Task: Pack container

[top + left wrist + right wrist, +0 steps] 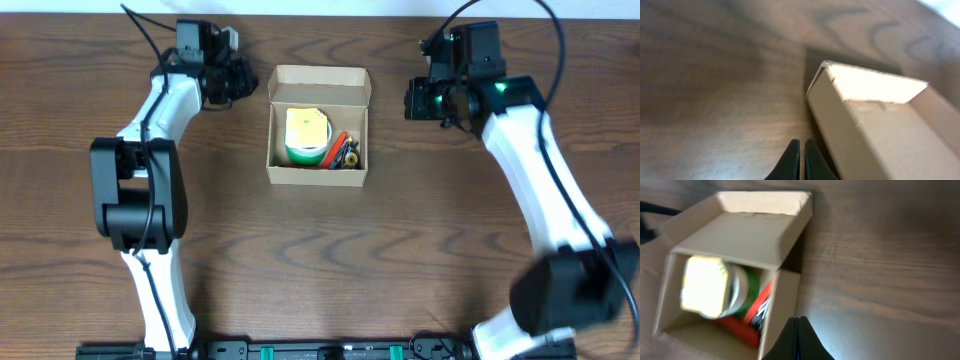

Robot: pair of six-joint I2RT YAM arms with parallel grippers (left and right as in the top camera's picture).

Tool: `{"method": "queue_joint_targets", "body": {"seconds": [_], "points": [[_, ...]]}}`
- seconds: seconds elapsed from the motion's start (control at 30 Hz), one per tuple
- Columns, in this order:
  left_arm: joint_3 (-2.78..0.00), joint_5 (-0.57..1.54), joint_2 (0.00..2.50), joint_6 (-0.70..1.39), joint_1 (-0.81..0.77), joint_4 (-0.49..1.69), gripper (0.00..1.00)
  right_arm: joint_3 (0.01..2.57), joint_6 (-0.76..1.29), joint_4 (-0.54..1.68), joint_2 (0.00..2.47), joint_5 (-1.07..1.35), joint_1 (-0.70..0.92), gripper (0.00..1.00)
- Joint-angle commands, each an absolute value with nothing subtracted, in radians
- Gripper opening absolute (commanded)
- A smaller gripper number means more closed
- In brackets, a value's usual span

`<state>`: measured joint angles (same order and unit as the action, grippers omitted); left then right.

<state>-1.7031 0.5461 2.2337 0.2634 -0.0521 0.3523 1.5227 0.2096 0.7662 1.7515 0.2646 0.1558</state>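
The container (pixel 318 176) is a tan cardboard box at the table's middle, its flap lid (pixel 320 88) standing open at the far side. Inside lie a green and white roll with a yellow square pad on top, and red and dark items (pixel 345 152). My left gripper (pixel 243 82) is shut and empty, just left of the box's far left corner; the left wrist view shows its fingertips (pixel 802 150) beside the box wall (pixel 840 135). My right gripper (pixel 412 100) is shut and empty, right of the box; the right wrist view shows its fingertips (pixel 799 325) by the box wall (pixel 777 310).
The wooden table (pixel 320 270) carries only the box and both arms. The left arm (pixel 140 180) runs down the left side, the right arm (pixel 550 190) down the right side.
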Motion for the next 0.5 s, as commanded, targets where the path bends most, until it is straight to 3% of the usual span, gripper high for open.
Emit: {"method": "queue_joint_targets", "body": {"seconds": [0.0,0.23,0.47], "points": [[-1.791,0.616,2.302,0.293,-0.046,0.384,0.06,1.518,0.284,0.689,1.885,0.481,0.098,0.01],[-1.808,0.651,2.342,0.302,-0.046,0.4,0.06,1.518,0.422,0.457,2.132,0.718,0.075,0.01],[-1.808,0.655,2.344,0.315,-0.049,0.437,0.06,1.518,0.55,0.282,2.26,0.787,0.096,0.01]]}}
